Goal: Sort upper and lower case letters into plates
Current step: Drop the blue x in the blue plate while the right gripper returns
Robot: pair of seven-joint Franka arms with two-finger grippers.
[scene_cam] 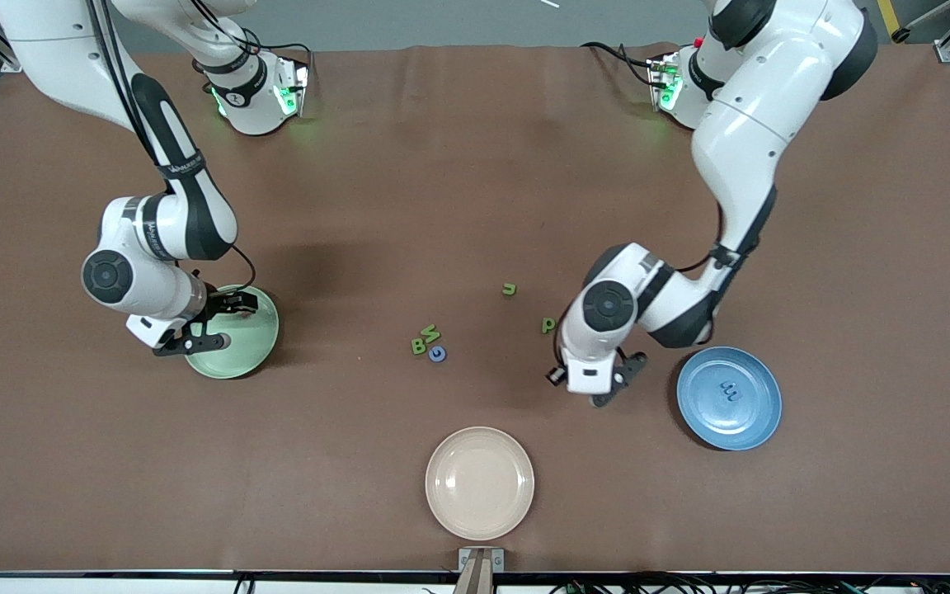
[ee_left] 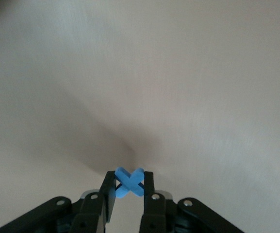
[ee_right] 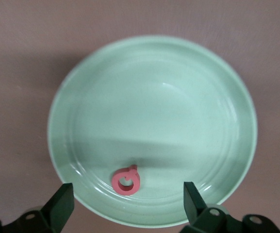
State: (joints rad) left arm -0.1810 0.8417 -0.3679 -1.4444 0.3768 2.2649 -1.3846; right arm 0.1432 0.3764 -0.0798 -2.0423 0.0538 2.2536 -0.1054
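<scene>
Right arm: comes from its base at the top of the front view, elbow bent, wrist turned down over the mint green plate (scene_cam: pixel 256 342), which lies toward the right arm's end of the table. Right gripper (scene_cam: pixel 211 326) hangs above that plate, jaws spread wide and holding nothing. In the right wrist view the fingers (ee_right: pixel 62 204) frame the mint green plate (ee_right: pixel 178 77), and a small pink letter (ee_right: pixel 126 180) lies in it near the rim.

Left arm: folds down from its base, forearm angled toward the middle of the table, wrist pointing down. Left gripper (scene_cam: pixel 611 388) is low over bare table just beside the blue plate (scene_cam: pixel 751 425); the jaws stand narrow, clamped on a blue X letter (ee_left: pixel 129 182).

Blue plate: toward the left arm's end of the table, holding a dark blue squiggly letter (scene_cam: pixel 728 388).

Loose letters, mid-table: a green B (scene_cam: pixel 418 346) and a second green letter (scene_cam: pixel 430 333) touching each other, a blue-ringed letter (scene_cam: pixel 438 353) just beside them; a green u (scene_cam: pixel 509 289) and a green p (scene_cam: pixel 548 325) lying nearer the left arm.

Beige plate (scene_cam: pixel 516 503): nearest the front camera, at the middle.
</scene>
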